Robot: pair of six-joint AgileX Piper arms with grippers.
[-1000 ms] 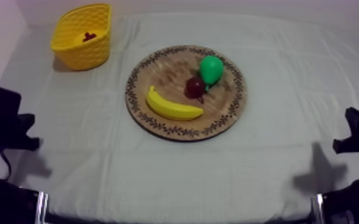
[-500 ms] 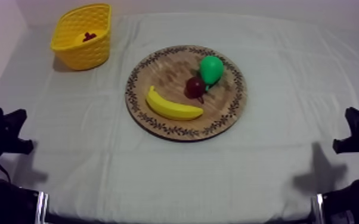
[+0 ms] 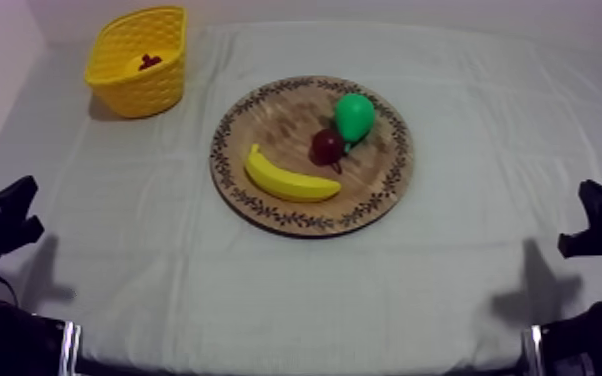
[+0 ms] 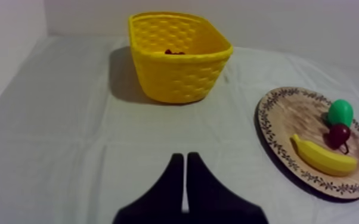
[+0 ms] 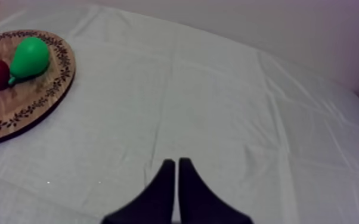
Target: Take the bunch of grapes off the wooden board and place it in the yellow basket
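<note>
While left claw (image 4: 185,158) and right claw (image 5: 176,162) sit pinched narrow, empty, creased cloth surface (image 3: 265,290) carries 1 wooden board (image 3: 275,120), 1 yellow basket (image 3: 140,90) by pale wall (image 4: 313,24).

Open cloth (image 3: 180,150) lies between yellow basket (image 3: 140,95) and wooden board (image 3: 275,115)

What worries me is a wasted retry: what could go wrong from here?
1. The wooden board bears a banana, a pear and a small red fruit, no grapes. A dark red thing lies in the yellow basket, perhaps the grapes. A retry might grab the small red fruit instead.
2. That fruit sits against the pear, close to the banana; a reach there might knock them.
</note>
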